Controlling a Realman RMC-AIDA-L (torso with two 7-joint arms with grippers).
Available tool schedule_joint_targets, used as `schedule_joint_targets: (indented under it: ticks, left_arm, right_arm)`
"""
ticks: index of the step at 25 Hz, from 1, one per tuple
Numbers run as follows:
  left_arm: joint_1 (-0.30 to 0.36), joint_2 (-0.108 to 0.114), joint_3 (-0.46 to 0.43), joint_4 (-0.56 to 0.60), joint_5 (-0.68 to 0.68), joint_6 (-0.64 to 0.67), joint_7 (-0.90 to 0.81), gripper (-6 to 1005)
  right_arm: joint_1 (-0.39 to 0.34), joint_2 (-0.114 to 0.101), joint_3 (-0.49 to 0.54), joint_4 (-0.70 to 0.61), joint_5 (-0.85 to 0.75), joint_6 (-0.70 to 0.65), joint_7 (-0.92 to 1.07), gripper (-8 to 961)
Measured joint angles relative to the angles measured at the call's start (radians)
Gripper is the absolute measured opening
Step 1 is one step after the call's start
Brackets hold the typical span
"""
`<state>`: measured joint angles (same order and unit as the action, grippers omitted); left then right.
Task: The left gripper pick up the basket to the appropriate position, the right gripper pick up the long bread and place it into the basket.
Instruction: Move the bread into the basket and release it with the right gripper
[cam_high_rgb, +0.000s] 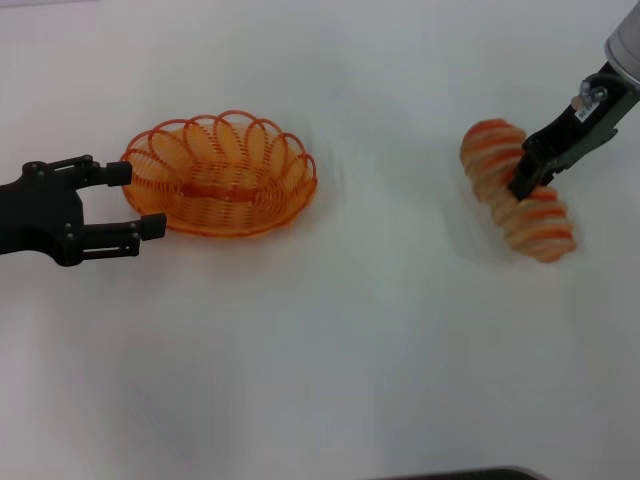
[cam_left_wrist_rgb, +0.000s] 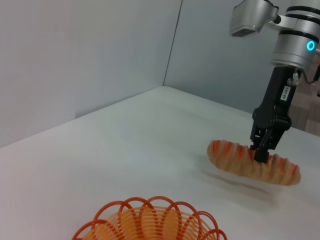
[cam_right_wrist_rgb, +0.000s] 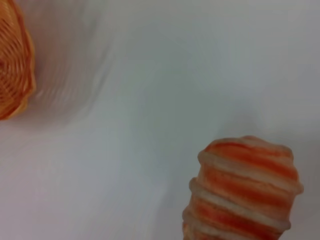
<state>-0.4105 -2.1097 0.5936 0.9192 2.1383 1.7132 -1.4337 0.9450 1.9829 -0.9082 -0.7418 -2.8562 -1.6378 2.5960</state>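
Bread (cam_high_rgb: 520, 190) is held up toward the right edge of the white table (cam_high_rgb: 380, 350), and the right gripper (cam_high_rgb: 524, 182) has its fingers pinching it about mid-length; from the left wrist view it looks slightly raised. The left gripper (cam_high_rgb: 128, 202), fingers spread, straddles the left rim of the orange wire basket (cam_high_rgb: 220, 175) without closing. My worry: that narrow pinch lets the loaf tilt or slip, and the basket could skid if nudged.

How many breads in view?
1. The bread is held just above the table's right side, with the right claw closed on its middle. The basket looks empty, the left claw open at its rim.
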Motion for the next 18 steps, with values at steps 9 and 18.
schedule_joint_targets:
  ticks: [9, 18]
  left_arm:
    - [-0.002, 0.001, 0.001, 0.000, 0.000, 0.007, -0.002, 841]
    - [0.003, 0.001, 0.005, 0.000, 0.012, 0.021, -0.002, 842]
  right_arm:
    - [0.006, -0.016, 0.023, -0.061, 0.000, -0.014, -0.059, 242]
    - [0.027, -0.035, 0.086, -0.103, 0.020, 0.028, -0.169, 182]
